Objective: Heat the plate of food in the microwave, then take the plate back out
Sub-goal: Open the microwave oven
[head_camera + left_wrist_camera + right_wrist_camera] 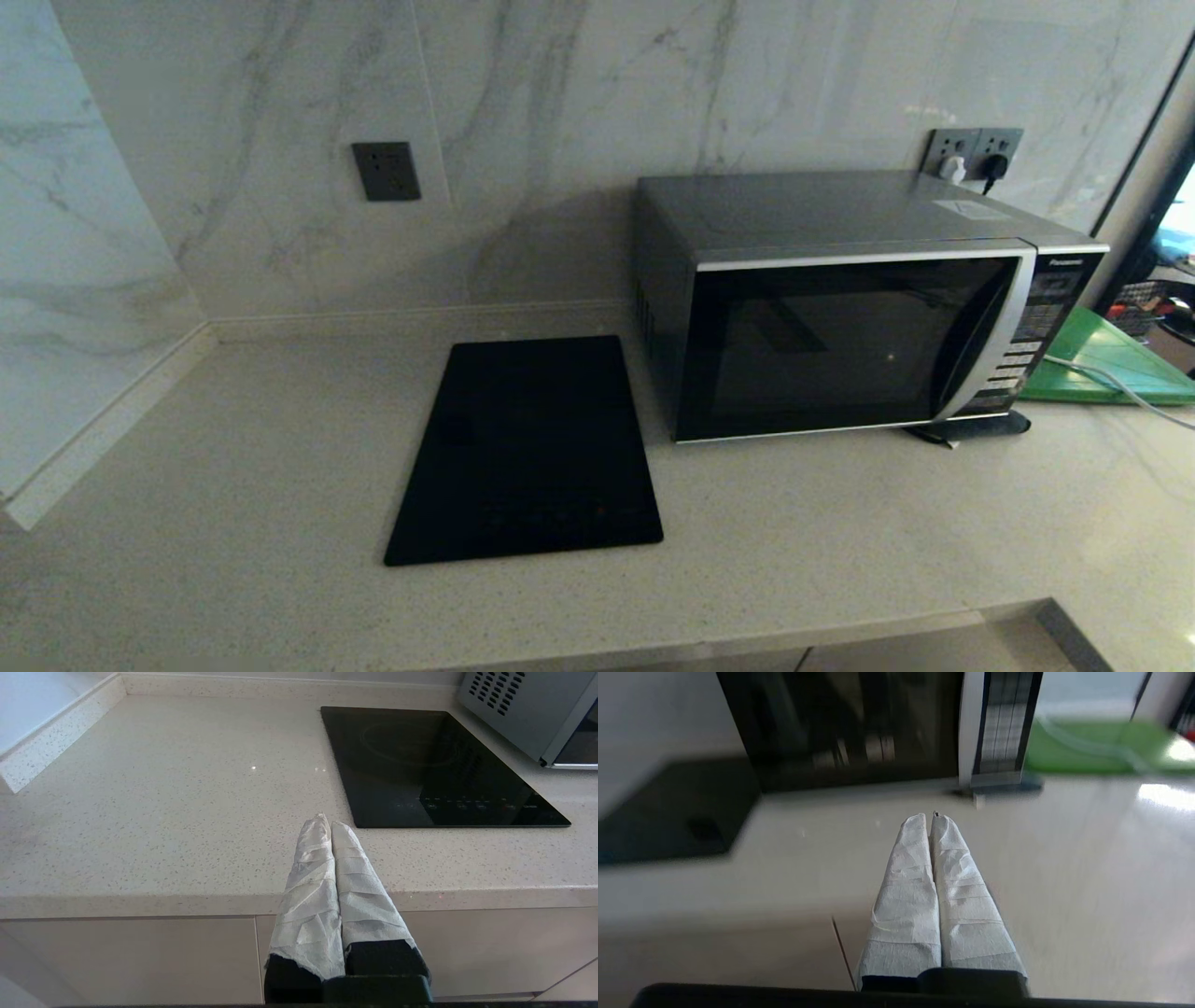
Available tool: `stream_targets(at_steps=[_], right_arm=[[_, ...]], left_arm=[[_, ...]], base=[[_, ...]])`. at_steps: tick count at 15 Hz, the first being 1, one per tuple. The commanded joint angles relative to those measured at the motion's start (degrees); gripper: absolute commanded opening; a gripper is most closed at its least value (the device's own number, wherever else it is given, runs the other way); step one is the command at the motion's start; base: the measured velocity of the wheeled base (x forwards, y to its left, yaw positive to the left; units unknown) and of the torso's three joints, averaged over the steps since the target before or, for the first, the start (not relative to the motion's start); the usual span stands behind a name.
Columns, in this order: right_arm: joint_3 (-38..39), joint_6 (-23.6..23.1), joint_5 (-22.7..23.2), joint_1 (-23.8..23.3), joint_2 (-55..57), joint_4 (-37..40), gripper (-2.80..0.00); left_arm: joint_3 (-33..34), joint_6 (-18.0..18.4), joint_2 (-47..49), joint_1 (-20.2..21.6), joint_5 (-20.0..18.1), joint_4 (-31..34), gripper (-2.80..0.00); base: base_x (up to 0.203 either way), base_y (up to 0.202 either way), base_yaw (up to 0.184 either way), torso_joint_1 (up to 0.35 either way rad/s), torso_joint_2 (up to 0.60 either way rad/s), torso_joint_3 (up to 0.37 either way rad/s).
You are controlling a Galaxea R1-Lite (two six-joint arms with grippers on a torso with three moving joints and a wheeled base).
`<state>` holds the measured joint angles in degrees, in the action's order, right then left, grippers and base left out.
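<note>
— Microwave (845,308)?
— On the worktop (280,420) against the back wall, door closed, just right of the black cooktop (527,453); green board (1106,359) beyond.
— Plate of food?
— Nowhere in view.
— Claws?
— Left claw (327,823) pressed together, empty, at the worktop's front edge. Right claw (930,817) likewise together, empty, facing the microwave.

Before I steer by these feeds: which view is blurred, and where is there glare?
Right wrist view: smeared throughout, microwave and green board soft, glare on the counter. Left wrist view: sharp, faint glints on the cooktop. Head view: dim but steady, microwave door glass dark.
</note>
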<state>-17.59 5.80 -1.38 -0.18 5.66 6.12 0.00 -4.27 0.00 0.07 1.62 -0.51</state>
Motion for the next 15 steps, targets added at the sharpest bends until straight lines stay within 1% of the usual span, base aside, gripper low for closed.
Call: stream_targets(at_steps=[1, 4, 6, 8, 10, 11, 12, 13, 15], right_arm=[[-7.1, 2.7, -0.1, 0.0, 10.2, 0.0, -2.80], [-15.6, 8.0, -0.7, -0.1, 22.1, -0.1, -2.80], [-21.8, 9.5, -2.0, -0.1, 29.9, 0.0, -2.80], [-28.3, 9.8, -5.6, -0.1, 38.4, 0.1, -2.80], [-36.6, 9.7, -11.2, -0.1, 46.4, 1.6, -2.80], [-40.8, 9.6, -14.1, -0.1, 49.3, 4.4, -2.80], [-43.2, 9.0, -16.8, 0.0, 51.7, 9.1, -2.80], [-44.4, 7.8, -20.4, 0.0, 53.8, 12.2, -2.80], [-44.9, 5.4, -29.4, 0.5, 57.2, 13.3, -2.80]], left_arm=[[0.0, 0.0, 0.1, 0.0, 0.0, 0.0, -2.80], [0.0, 0.0, 0.1, 0.0, 0.0, 0.0, -2.80], [0.0, 0.0, 0.1, 0.0, 0.0, 0.0, -2.80], [0.0, 0.0, 0.1, 0.0, 0.0, 0.0, -2.80], [0.0, 0.0, 0.1, 0.0, 0.0, 0.0, -2.80], [0.0, 0.0, 0.1, 0.0, 0.0, 0.0, -2.80], [0.0, 0.0, 0.1, 0.0, 0.0, 0.0, -2.80], [0.0, 0.0, 0.1, 0.0, 0.0, 0.0, -2.80], [0.0, 0.0, 0.1, 0.0, 0.0, 0.0, -2.80]], base=[[0.000, 0.000, 0.000, 0.000, 0.00, 0.000], [0.000, 0.000, 0.000, 0.000, 0.00, 0.000], [0.000, 0.000, 0.000, 0.000, 0.00, 0.000], [0.000, 0.000, 0.000, 0.000, 0.00, 0.000], [0.000, 0.000, 0.000, 0.000, 0.00, 0.000], [0.000, 0.000, 0.000, 0.000, 0.00, 0.000], [0.000, 0.000, 0.000, 0.000, 0.00, 0.000], [0.000, 0.000, 0.000, 0.000, 0.00, 0.000], [0.000, 0.000, 0.000, 0.000, 0.00, 0.000]])
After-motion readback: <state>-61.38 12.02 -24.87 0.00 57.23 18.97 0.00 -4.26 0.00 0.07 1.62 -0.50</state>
